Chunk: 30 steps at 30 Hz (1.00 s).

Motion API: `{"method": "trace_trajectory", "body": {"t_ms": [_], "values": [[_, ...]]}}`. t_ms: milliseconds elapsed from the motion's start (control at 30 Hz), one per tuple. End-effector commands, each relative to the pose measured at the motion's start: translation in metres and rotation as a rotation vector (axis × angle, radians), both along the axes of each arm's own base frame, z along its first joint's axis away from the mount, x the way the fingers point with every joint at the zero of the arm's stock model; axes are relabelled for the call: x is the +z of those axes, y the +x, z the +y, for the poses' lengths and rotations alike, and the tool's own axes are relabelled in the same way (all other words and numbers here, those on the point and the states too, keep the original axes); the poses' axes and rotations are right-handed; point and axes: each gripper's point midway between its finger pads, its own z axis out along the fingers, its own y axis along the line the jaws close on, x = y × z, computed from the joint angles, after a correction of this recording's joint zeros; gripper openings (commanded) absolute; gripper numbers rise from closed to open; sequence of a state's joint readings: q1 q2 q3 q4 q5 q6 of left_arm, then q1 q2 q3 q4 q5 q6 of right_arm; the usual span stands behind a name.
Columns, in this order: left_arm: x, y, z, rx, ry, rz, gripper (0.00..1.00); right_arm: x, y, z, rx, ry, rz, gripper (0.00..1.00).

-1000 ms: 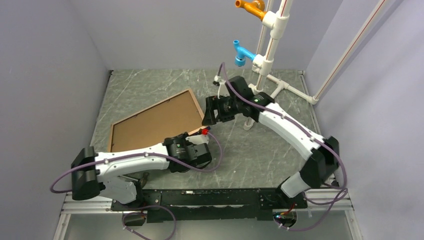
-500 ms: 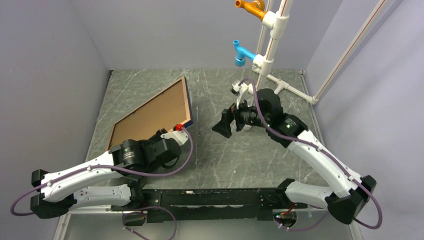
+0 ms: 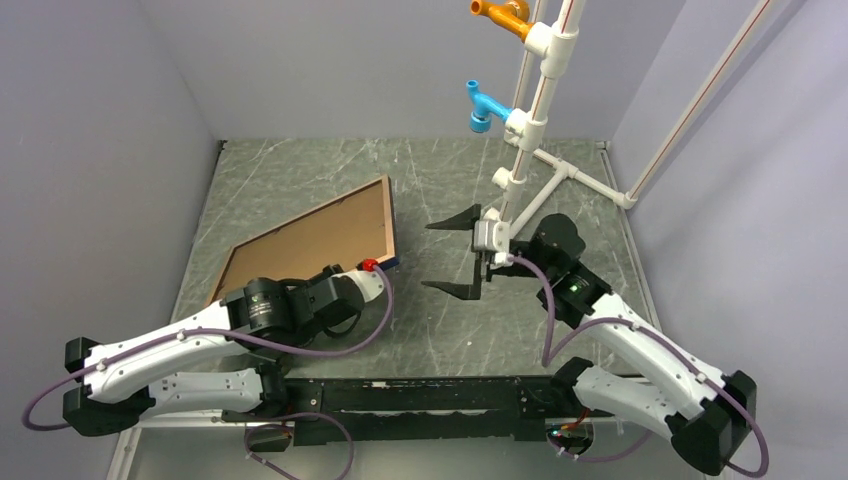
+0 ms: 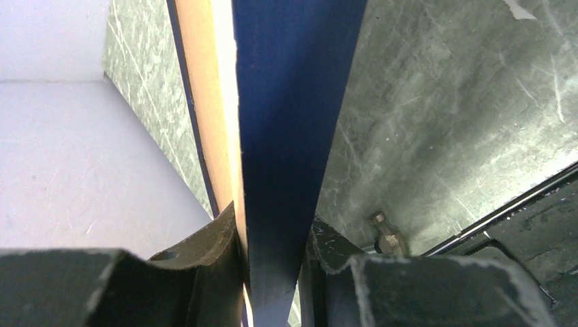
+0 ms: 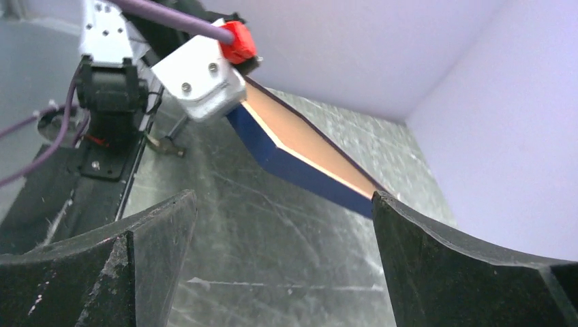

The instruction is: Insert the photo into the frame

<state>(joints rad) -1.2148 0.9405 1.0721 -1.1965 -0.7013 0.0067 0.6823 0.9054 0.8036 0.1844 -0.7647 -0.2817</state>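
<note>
Eyes on the frame (image 3: 310, 238): a big, thin-railed rectangle, brown side up, with a paler wood rail running round a flat brown panel that fills the middle. In the top view it sits turned at an angle over the left half of the table (image 3: 300, 170), one corner pointing at the back wall and its long side slanting down toward the left arm's base.

From the left wrist camera the frame (image 4: 293, 136) is seen edge-on, with a deep navy face on the right and a tan strip beside it on the left. From the right wrist camera the frame (image 5: 307, 153) shows a navy side under a brown top and slopes up off the grey marbled surface at the held corner. Whether its far end touches the table, I can't tell.

The left gripper (image 3: 386, 264) has that near right corner. Its jaws are clamped onto the rail, and one dark finger (image 4: 204, 266) presses the tan side while the other presses the navy side. A red connector sits just behind the grip.

The right gripper (image 3: 452, 254) is well clear of the frame, over bare table to its right, with its jaws spread wide and nothing between them. Its own camera looks through the gap (image 5: 283, 197) toward the held corner.

Behind it stands a white pipe stand (image 3: 530, 120) carrying a blue fitting (image 3: 482, 108) and, higher up, an orange fitting (image 3: 503, 14).
</note>
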Motion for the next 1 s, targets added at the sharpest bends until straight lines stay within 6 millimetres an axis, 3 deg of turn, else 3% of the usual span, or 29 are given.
{"method": "trace_trajectory", "body": {"t_ms": [0,200,433,533,667,733,900,933,967], "values": [[0.025,-0.013,-0.064,-0.061,-0.368,0.093,0.0,0.006,-0.023,0.018,0.242,0.037,-0.331,1.0],[0.032,-0.017,-0.07,-0.09,-0.408,0.108,0.0,-0.009,-0.03,0.05,0.334,0.019,-0.412,0.99],[0.032,-0.019,-0.068,-0.096,-0.404,0.116,0.0,-0.017,-0.015,0.091,0.307,0.009,-0.424,0.92],[0.035,-0.02,-0.066,-0.095,-0.419,0.113,0.0,-0.018,-0.014,0.098,0.341,0.007,-0.405,0.69],[0.041,-0.02,-0.064,-0.096,-0.443,0.101,0.0,-0.023,-0.013,0.102,0.358,-0.019,-0.372,0.18],[0.045,-0.02,-0.063,-0.097,-0.455,0.095,0.0,-0.024,-0.013,0.101,0.351,-0.017,-0.372,0.02],[0.059,-0.019,-0.062,-0.098,-0.498,0.07,0.0,-0.029,-0.014,0.095,0.336,-0.036,-0.379,0.0],[0.062,-0.019,-0.062,-0.096,-0.508,0.061,0.03,-0.027,-0.015,0.094,0.335,-0.037,-0.378,0.0],[0.066,-0.017,-0.061,-0.091,-0.52,0.049,0.14,-0.026,-0.016,0.094,0.339,-0.035,-0.366,0.0]]}}
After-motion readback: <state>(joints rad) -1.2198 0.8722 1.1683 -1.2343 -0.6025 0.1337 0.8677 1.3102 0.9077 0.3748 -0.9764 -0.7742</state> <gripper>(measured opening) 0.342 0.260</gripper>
